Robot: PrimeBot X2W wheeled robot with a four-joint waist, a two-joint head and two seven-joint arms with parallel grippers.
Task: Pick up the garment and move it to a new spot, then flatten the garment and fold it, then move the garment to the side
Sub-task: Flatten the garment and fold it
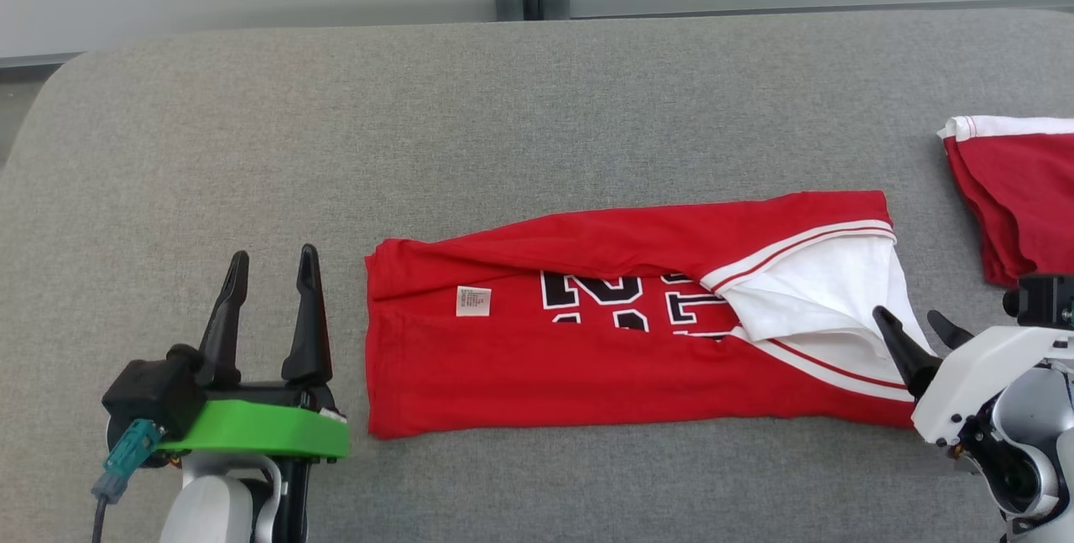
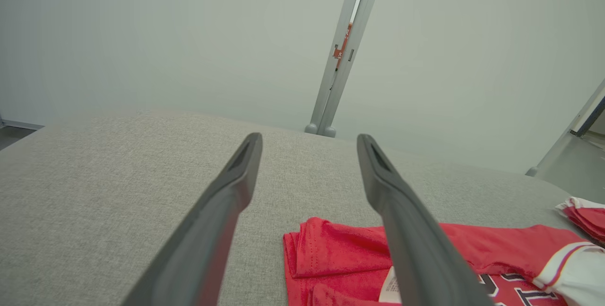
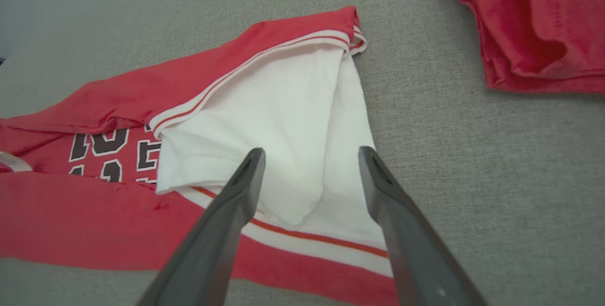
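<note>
Surface: grey woven padded tabletop (image 1: 537, 107) with rounded corners, spanning the head view.
Garment: red jersey (image 1: 520, 383) with black-and-white lettering and a white striped sleeve, folded into a long band just below centre, sleeve end toward 3 o'clock.
Second cloth: folded red garment with white trim (image 1: 1024, 199) at 3 o'clock, apart from the jersey.
Left gripper (image 1: 274, 253): at 8 o'clock, just beside the jersey's plain end, fingers spread wide, holding nothing.
Right gripper (image 1: 904, 313): at 4 o'clock, fingers spread wide over the white sleeve, gripping nothing.
Label: small white tag (image 1: 472, 301) on the jersey, toward its 9 o'clock end.
</note>
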